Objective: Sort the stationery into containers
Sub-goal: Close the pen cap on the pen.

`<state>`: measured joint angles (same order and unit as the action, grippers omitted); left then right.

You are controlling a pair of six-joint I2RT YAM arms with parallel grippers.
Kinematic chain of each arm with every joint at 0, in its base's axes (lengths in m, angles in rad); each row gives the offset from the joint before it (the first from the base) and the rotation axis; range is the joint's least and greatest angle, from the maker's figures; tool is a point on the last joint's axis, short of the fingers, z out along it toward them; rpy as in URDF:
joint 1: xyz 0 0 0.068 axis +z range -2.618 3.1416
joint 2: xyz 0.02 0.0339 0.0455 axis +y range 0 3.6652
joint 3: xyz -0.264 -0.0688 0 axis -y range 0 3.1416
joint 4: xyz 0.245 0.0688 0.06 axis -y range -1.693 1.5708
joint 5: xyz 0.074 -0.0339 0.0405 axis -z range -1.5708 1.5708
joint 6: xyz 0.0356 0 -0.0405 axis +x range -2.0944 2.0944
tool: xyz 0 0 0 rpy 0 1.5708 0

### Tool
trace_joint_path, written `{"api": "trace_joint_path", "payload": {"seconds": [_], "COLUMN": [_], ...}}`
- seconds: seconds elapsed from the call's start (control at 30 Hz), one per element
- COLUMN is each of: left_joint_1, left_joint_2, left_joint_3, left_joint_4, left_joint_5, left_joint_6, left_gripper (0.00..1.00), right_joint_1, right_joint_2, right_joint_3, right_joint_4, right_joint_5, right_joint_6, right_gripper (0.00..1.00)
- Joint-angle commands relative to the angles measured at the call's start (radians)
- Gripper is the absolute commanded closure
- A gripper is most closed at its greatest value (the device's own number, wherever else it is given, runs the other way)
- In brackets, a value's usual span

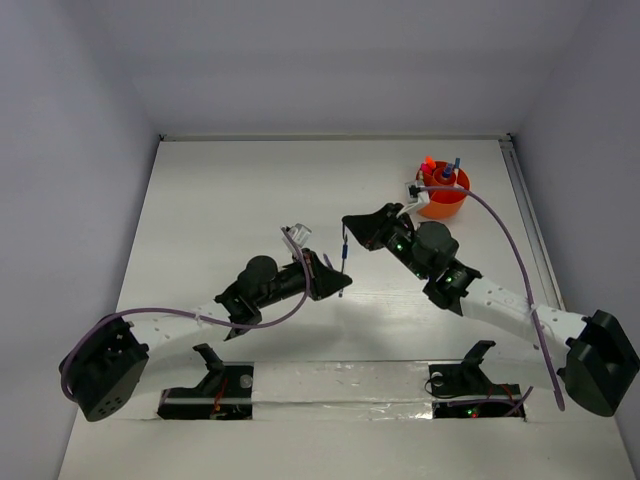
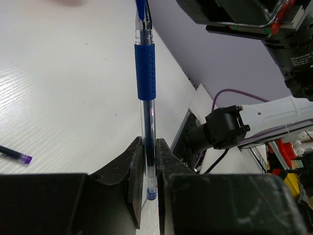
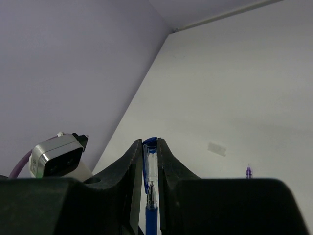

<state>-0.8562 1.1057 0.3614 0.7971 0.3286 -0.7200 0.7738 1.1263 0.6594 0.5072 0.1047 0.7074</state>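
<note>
A blue pen [image 2: 145,73] with a clear barrel stands between the jaws of my left gripper [image 2: 149,147], which is shut on its rear end. In the top view this pen [image 1: 343,258] points up from the left gripper [image 1: 335,280] toward my right gripper [image 1: 351,226]. The right gripper [image 3: 150,152] is shut on the pen's clear-and-blue cap [image 3: 152,159], and the pen's metal tip [image 3: 152,195] sits at the cap's mouth. The orange cup [image 1: 445,206] stands at the back right with a red-tipped marker [image 1: 428,163] and a blue pen [image 1: 456,165] in it.
A dark purple pen [image 2: 14,154] lies on the white table left of my left gripper, and its tip [image 3: 248,172] shows in the right wrist view. A small strip of tape [image 3: 216,148] is stuck on the table. Grey walls enclose the table on three sides.
</note>
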Motion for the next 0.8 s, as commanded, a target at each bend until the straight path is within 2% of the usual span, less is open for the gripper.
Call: {"api": "trace_joint_path", "payload": {"seconds": [0.0,0.77], "left_joint_1": [-0.003,-0.003], "left_joint_2": [-0.018,-0.044], "left_joint_3": [0.031,0.047], "left_joint_4": [0.097,0.145], "left_joint_5": [0.000,-0.060], "left_joint_6": [-0.007,-0.032], "left_gripper": [1.00,1.00], "right_joint_1": [0.005,0.044], "right_joint_2": [-0.020,-0.031], "right_joint_3": [-0.010,-0.112], "right_joint_4": [0.085,0.246], "right_joint_5": [-0.005,0.004], "right_joint_6": [0.001,0.010], "right_gripper": [1.00,1.00]}}
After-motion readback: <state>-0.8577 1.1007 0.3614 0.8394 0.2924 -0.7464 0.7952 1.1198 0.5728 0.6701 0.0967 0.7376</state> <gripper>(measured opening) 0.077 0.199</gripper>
